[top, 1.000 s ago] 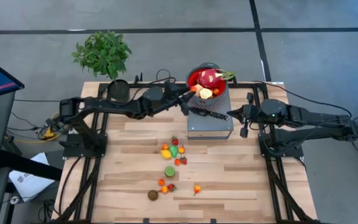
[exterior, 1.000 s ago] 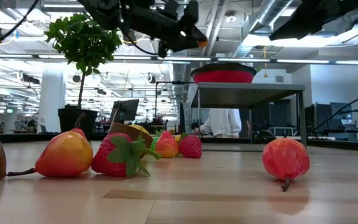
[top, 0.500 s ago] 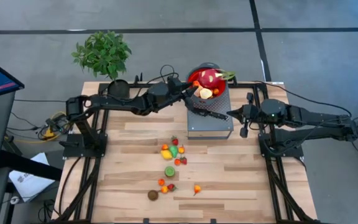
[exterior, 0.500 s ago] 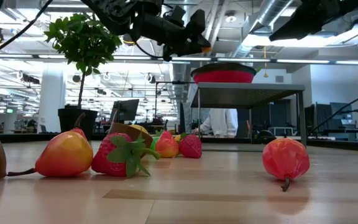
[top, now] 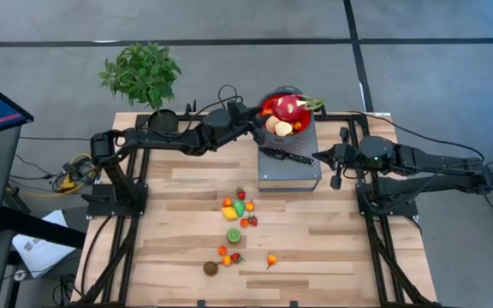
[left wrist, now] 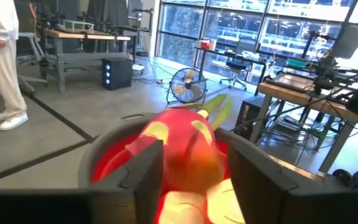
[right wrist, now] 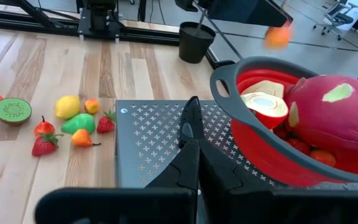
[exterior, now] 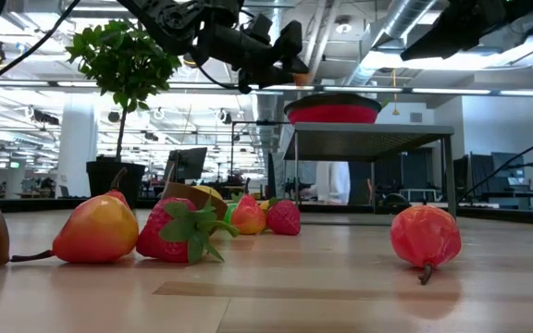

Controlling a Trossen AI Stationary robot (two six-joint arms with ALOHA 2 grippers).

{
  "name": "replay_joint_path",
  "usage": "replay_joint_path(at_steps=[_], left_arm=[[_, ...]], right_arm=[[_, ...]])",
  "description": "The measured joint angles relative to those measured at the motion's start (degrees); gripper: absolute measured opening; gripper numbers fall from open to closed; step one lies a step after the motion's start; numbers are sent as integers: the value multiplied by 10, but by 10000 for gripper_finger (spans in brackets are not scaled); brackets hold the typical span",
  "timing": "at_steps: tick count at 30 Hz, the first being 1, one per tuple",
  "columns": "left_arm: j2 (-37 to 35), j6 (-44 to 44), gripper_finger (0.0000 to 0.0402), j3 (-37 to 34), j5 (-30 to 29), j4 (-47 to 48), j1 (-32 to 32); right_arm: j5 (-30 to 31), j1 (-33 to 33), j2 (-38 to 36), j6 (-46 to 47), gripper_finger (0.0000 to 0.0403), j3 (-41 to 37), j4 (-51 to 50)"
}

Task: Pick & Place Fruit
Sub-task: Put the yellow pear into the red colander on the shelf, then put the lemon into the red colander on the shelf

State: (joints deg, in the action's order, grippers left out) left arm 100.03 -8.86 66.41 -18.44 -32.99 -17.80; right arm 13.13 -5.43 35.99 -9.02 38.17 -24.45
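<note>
Just below left end effector (right wrist: pixel 277 14): orange fruit (right wrist: pixel 278 36).

We see the left gripper (top: pixel 260 122) further along than a second ago: it has shifted only slightly at the rim of the red bowl (top: pixel 268 104). Its fingers (left wrist: pixel 145 177) now stand wider apart. The small orange fruit (right wrist: pixel 278 37) it was carrying appears in mid-air just off the gripper, over the bowl. In the low view, the person behind the platform has moved mostly out of sight.
</note>
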Motion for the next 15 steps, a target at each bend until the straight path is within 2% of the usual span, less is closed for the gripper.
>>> replay_joint_path(at_steps=[8,15], left_arm=[[0,-4,249,0,0,-7,-3],[-10,-7,252,0,3,-24,2]], right_arm=[[0,0,0,0,0,0,0],[0,0,0,0,0,0,0]])
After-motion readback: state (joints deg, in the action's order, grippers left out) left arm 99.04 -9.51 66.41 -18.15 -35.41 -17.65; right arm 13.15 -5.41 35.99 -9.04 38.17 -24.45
